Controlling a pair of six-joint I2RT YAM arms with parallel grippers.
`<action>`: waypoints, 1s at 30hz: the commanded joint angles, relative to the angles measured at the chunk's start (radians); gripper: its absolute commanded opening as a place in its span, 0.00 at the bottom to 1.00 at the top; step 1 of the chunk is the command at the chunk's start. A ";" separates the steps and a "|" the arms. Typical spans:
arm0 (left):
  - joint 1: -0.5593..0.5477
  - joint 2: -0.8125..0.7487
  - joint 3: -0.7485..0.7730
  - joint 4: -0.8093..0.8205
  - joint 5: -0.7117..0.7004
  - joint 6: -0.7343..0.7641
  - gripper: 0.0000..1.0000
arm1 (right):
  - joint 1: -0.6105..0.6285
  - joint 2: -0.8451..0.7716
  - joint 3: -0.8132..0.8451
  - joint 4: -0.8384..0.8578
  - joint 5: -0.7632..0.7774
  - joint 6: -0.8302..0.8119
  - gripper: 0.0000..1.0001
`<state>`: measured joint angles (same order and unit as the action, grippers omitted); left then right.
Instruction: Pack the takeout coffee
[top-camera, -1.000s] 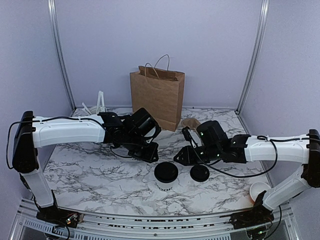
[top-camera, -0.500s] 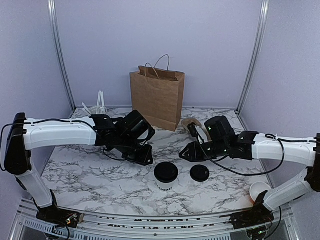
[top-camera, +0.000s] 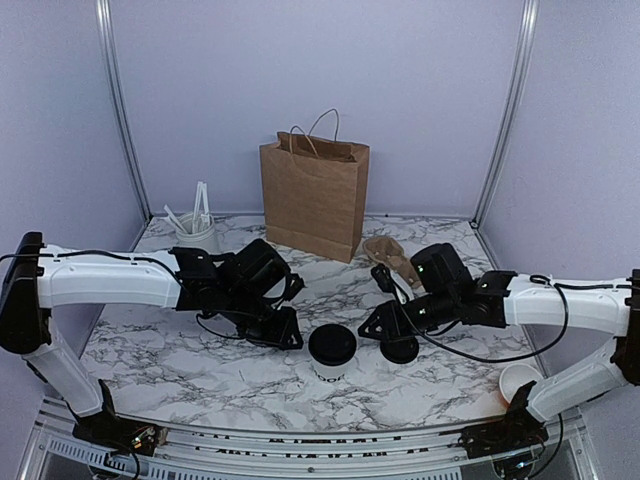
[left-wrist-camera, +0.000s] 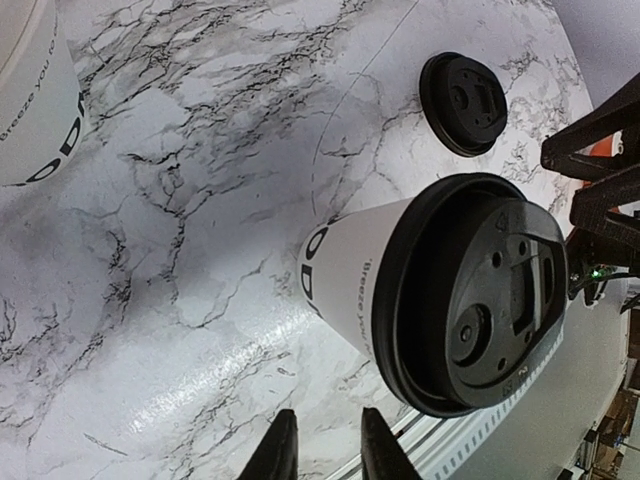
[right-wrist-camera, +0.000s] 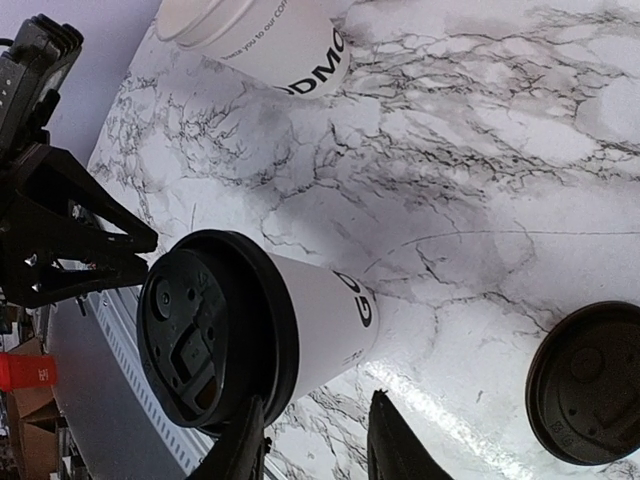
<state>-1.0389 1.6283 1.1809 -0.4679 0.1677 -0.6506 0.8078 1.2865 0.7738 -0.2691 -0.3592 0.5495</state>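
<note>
The takeout coffee (top-camera: 332, 350) stood upright on the marble table (top-camera: 180, 360), low in the middle of the top view. Its black lid was on and dark lettering showed on its white side. Nothing gripped it. The left wrist view had it (left-wrist-camera: 440, 290) in the lower right of the frame, and the right wrist view (right-wrist-camera: 250, 325) had it in the lower left.

The left gripper (top-camera: 287, 336) sat just left of the cup, low over the table. Its fingers (left-wrist-camera: 280, 450) were parted by a narrow gap with only tabletop between them, so it held nothing. The right gripper (top-camera: 372, 326) sat just right of the cup with its fingers (right-wrist-camera: 390, 440) spread somewhat wider, also empty. One fingertip looked close to the lid's rim, but I could not tell whether it touched.

A loose black lid (top-camera: 400, 348) lay flat just right of the coffee, beneath the right gripper. Further up the frame, at the back centre, a brown paper bag (top-camera: 315, 195) stood upright with its handles raised. A crumpled brown piece (top-camera: 388, 250) lay to the bag's lower right, and a cup of white utensils (top-camera: 195, 232) stood at the back left. A lidless white cup (top-camera: 518, 380) sat in the lower right corner.
</note>
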 joint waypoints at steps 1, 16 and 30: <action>-0.010 -0.051 -0.014 0.041 0.022 -0.024 0.23 | 0.010 0.012 -0.006 0.027 -0.026 -0.001 0.34; -0.024 -0.004 0.015 0.065 0.033 -0.023 0.25 | 0.021 0.038 -0.013 0.070 -0.032 0.019 0.34; -0.024 0.036 0.029 0.072 0.041 -0.009 0.25 | 0.024 0.077 -0.025 0.105 -0.034 0.034 0.33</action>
<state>-1.0584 1.6394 1.1782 -0.4107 0.2016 -0.6701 0.8227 1.3518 0.7582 -0.1902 -0.3862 0.5728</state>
